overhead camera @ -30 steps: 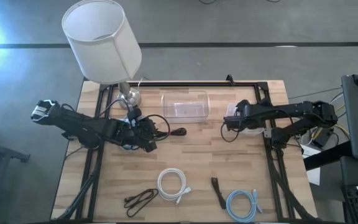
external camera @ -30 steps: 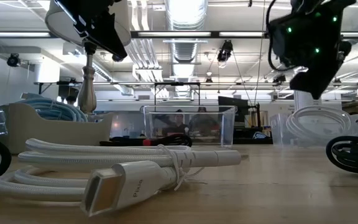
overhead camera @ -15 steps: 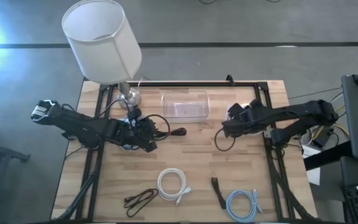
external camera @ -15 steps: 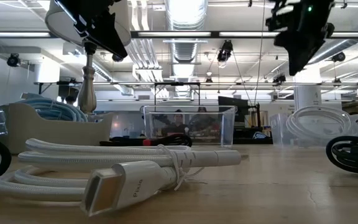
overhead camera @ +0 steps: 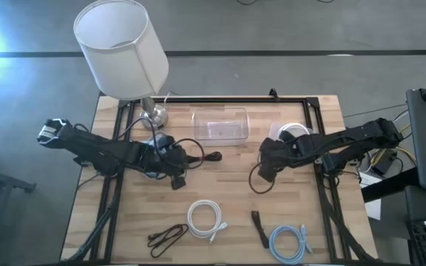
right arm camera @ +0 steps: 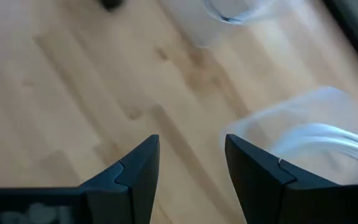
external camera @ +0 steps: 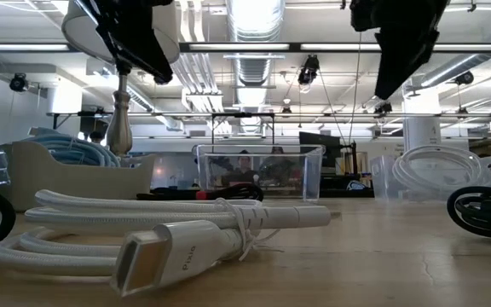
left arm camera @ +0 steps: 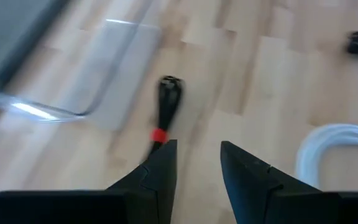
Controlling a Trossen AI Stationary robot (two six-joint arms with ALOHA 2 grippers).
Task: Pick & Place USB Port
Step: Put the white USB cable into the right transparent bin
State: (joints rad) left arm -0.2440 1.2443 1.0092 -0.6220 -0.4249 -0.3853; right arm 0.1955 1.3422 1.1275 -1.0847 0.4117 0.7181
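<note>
High view shows my left gripper (overhead camera: pixel 177 179) and right gripper (overhead camera: pixel 266 171) over the middle of the bench (overhead camera: pixel 316 222), both with jaws open and empty. Between them stands the clear bin (overhead camera: pixel 220 124). A short black USB piece (overhead camera: pixel 258 226) lies near the front edge; its details are too small to tell.

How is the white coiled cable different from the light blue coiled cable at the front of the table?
The white cable lies near the middle of the front edge; the light blue cable lies farther right, closer to the edge. The white coil looks thicker and tighter; the blue one thinner and looser. Both lie flat on the wooden table, untouched by either gripper.
</note>
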